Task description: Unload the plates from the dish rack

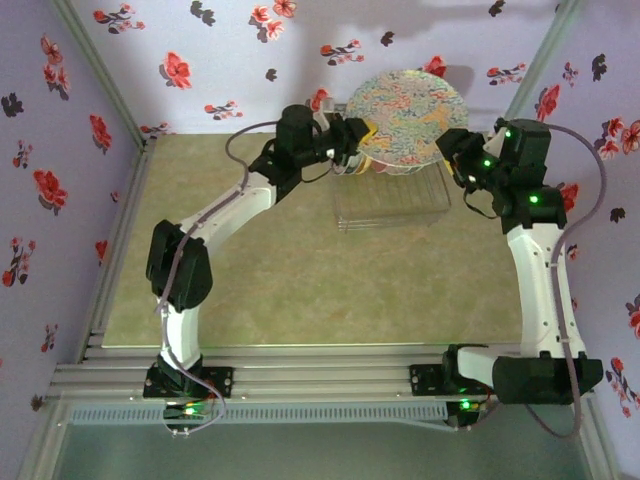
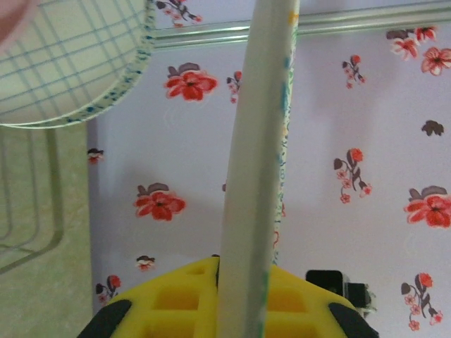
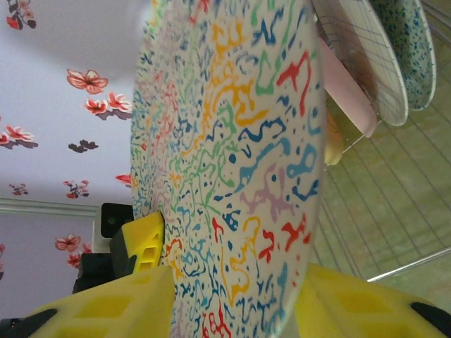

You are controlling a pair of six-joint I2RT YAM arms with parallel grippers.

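Right wrist view: the right gripper (image 3: 232, 310) is letting go of the squiggle-patterned plate (image 3: 232, 162). Opposite, the left gripper (image 2: 243, 306) is clamping its other rim. Behind, more plates (image 3: 366, 63) are standing in the dish rack (image 1: 395, 200).

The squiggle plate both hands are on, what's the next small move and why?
Probably lift the squiggle plate a little higher and draw it toward the near table with the left hand as the right hand lets go: other plates still stand close behind it in the dish rack.

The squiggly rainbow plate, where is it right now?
The squiggly plate is at the table's far end, held up over the dish rack between the left hand and right hand.
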